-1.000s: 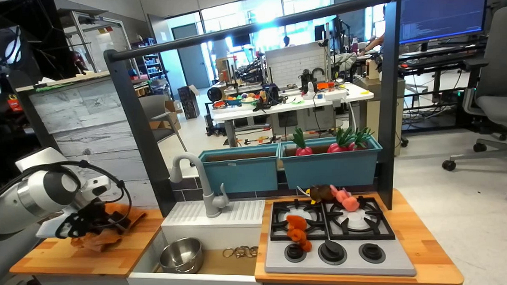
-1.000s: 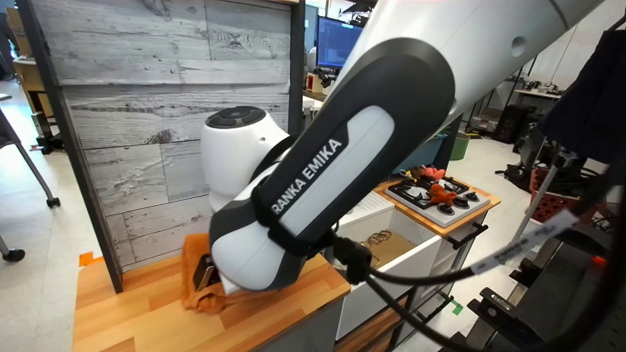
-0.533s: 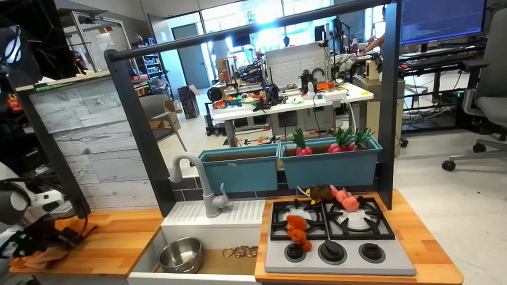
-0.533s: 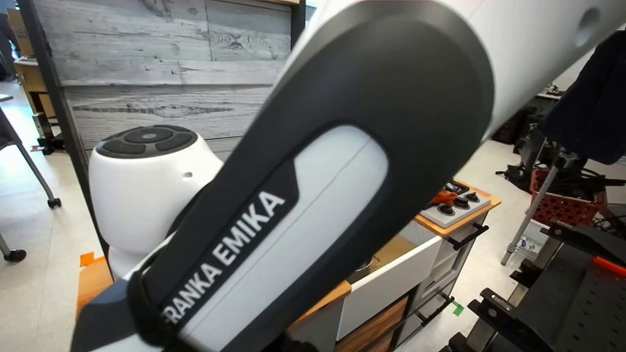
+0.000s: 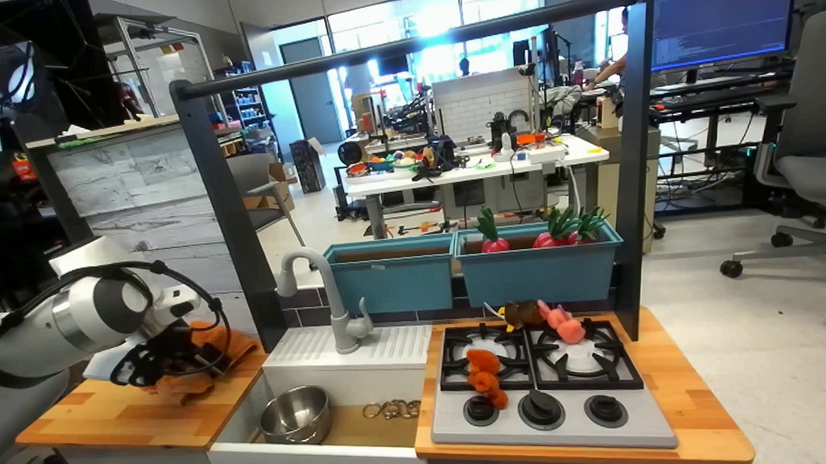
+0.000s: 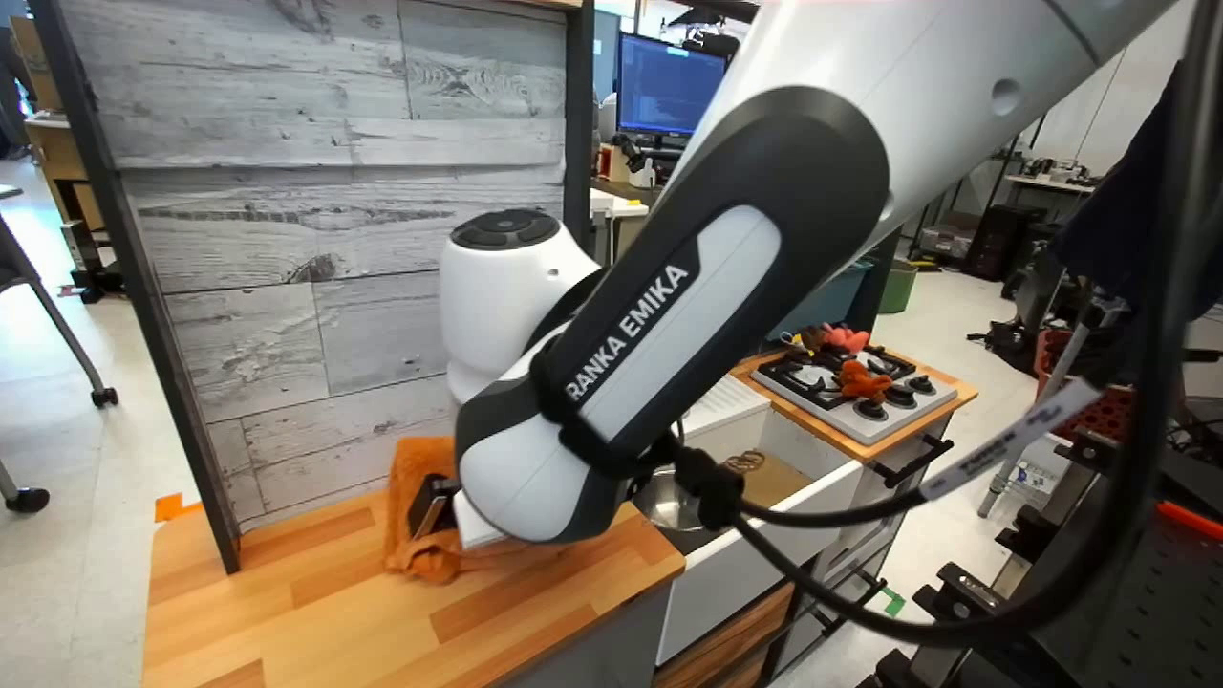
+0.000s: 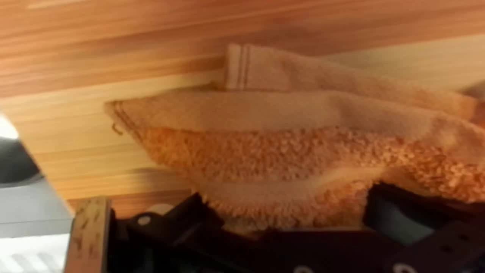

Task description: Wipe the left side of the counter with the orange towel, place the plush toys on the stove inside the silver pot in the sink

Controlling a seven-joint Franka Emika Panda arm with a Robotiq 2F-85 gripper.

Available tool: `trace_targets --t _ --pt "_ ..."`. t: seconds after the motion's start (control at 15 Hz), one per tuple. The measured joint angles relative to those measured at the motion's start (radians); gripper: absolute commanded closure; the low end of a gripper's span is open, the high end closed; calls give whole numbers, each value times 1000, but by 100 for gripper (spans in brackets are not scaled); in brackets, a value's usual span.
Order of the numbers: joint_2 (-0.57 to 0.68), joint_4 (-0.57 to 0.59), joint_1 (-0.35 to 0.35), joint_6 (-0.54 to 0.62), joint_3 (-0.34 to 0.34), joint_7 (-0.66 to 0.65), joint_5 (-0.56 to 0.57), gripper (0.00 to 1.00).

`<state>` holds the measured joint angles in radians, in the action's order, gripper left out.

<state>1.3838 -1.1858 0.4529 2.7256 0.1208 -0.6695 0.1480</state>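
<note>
Rumpled under my gripper (image 7: 290, 208) is the orange towel (image 7: 246, 151), lying on the left side of the wooden counter (image 5: 118, 417). My fingers (image 7: 204, 210) stand wide apart, with towel cloth bunched between them. In an exterior view the arm covers part of the towel (image 6: 413, 478). The silver pot (image 5: 298, 413) sits upright in the left end of the white sink (image 5: 323, 457), with nothing visible inside. Three plush toys rest on the stove (image 5: 571, 437): an orange-red one (image 5: 484, 372) at front left, a brown one (image 5: 522, 314) and a pink one (image 5: 566, 325) at the back.
A grey faucet (image 5: 328, 291) rises behind the sink, where metal rings (image 5: 396, 410) lie beside the pot. Two teal planters (image 5: 390, 283) hang behind. A grey wood panel (image 6: 287, 248) borders the counter's back, and a loose cable (image 6: 822, 549) droops from the arm.
Towel and gripper slid toward the counter's front left half a second ago, then came back toward the back right. They now sit slightly nearer the sink than a second ago. Toys and pot stayed put.
</note>
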Motion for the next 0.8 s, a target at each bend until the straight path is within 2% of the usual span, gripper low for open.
trace_targets --t 0.27,0.47,0.67,0.8 --pt "1 -2 3 -1 15 12 24 0" --pt "1 1 61 1 1 40 37 0" --pt "0 5 134 3 -44 55 41 0" --pt "0 6 159 2 -70 63 41 0"
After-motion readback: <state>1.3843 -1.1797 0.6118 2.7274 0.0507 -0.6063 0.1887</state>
